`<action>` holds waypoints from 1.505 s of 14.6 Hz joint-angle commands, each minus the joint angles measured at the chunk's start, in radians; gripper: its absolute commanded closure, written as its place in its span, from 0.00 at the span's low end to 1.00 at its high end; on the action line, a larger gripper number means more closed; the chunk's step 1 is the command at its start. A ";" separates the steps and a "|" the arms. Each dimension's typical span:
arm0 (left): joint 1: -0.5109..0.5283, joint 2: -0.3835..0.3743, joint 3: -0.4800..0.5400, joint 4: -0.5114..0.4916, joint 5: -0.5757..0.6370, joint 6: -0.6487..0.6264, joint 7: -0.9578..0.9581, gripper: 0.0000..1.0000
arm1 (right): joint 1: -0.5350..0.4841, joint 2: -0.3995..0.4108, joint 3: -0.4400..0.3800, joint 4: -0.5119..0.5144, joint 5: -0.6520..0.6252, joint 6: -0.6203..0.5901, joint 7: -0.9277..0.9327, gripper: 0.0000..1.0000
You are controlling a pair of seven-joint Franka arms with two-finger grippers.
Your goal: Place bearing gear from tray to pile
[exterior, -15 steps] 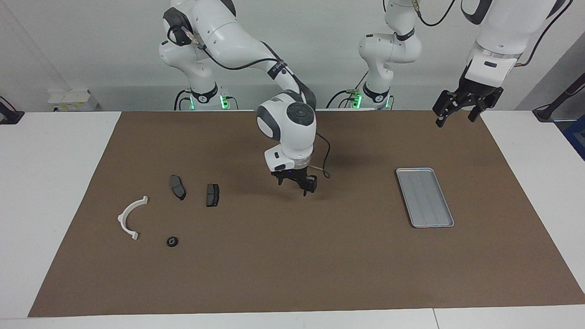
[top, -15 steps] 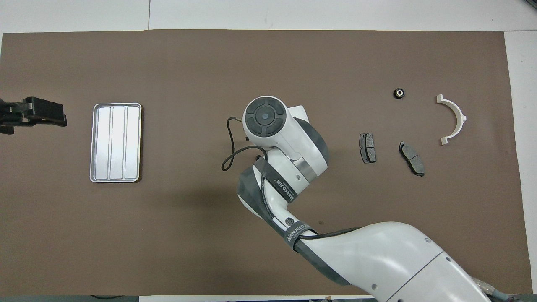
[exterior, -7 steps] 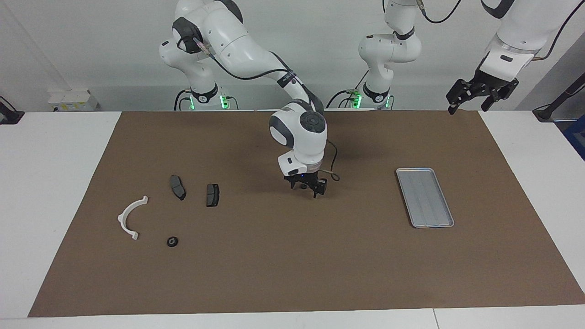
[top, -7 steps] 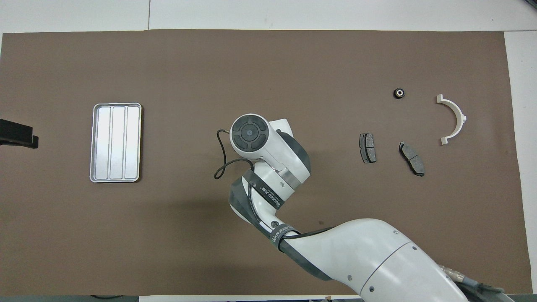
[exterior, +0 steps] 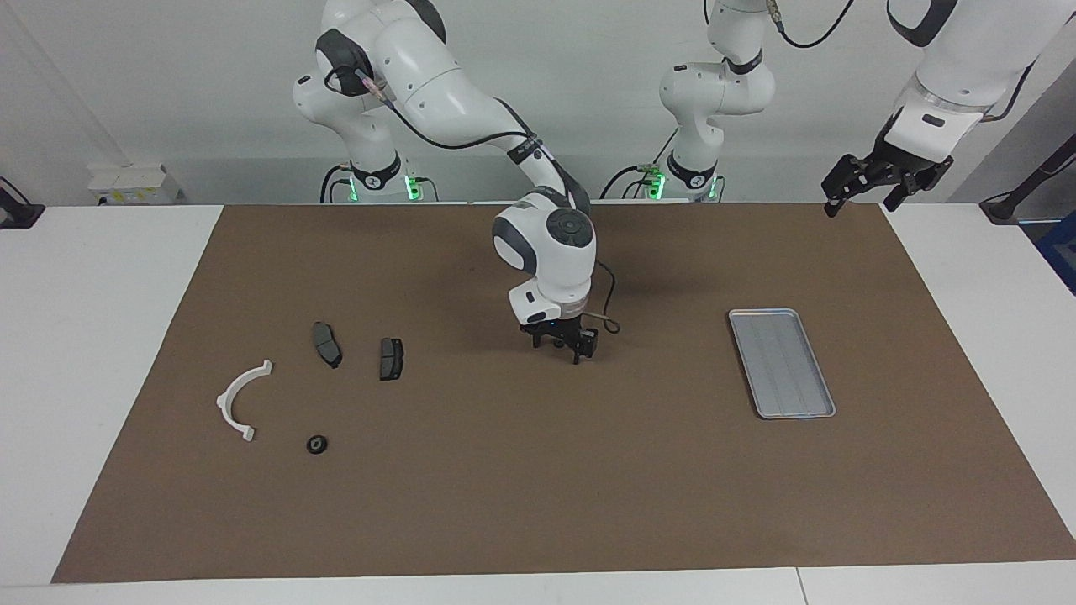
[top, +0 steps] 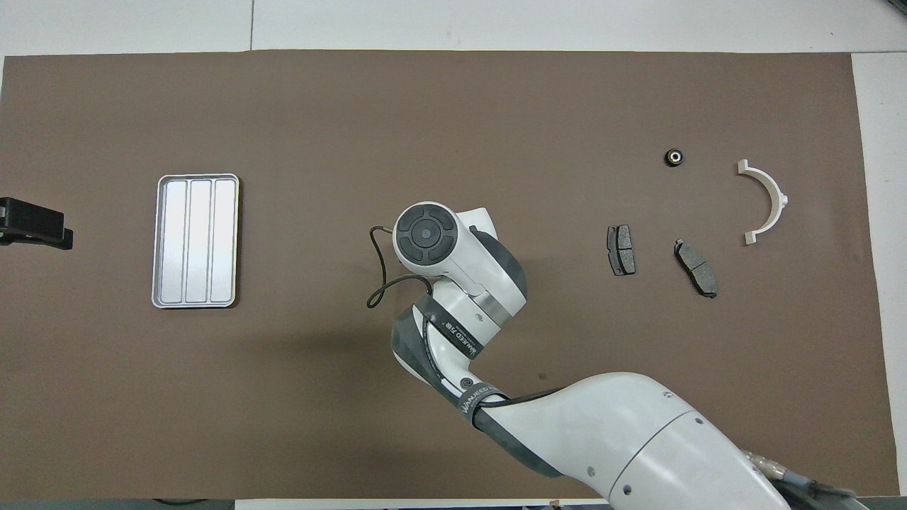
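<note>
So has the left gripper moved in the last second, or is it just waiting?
Yes. In the facing view the left gripper has drifted away from the tray, toward its own end of the table, now off the brown mat's corner.

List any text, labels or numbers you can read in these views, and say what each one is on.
Dark band around the right arm's forearm, overhead view: white lettering, too blurred to read.
Second dark band nearer its elbow: white lettering, likewise unreadable.
Tray, bearing gear, two dark plates and white bracket: no markings visible.
</note>
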 commanded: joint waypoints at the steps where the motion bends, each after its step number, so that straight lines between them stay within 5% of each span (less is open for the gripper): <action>1: 0.008 0.015 -0.003 0.004 -0.017 0.007 0.015 0.00 | 0.002 -0.017 0.013 -0.016 -0.002 -0.048 0.021 0.09; 6: 0.008 0.023 -0.003 -0.004 -0.027 0.004 0.015 0.00 | 0.002 -0.021 0.025 -0.019 0.013 -0.057 0.024 0.23; 8: 0.005 0.024 -0.003 -0.005 -0.027 -0.003 0.015 0.00 | 0.002 -0.021 0.025 -0.022 0.013 -0.050 0.023 0.48; 10: 0.004 0.023 -0.003 -0.016 -0.027 -0.005 0.015 0.00 | -0.001 -0.020 0.025 -0.022 0.012 -0.039 0.021 0.95; 11: 0.004 0.023 -0.003 -0.017 -0.027 -0.004 0.015 0.00 | -0.002 -0.020 0.024 -0.022 0.012 -0.039 0.020 1.00; 17: 0.001 0.026 -0.003 -0.017 -0.027 -0.037 0.015 0.00 | -0.027 -0.020 0.022 0.067 -0.002 -0.153 0.003 1.00; 22: 0.004 0.023 -0.003 -0.024 -0.027 -0.059 0.015 0.00 | -0.197 -0.072 0.022 0.213 0.009 -0.409 -0.386 1.00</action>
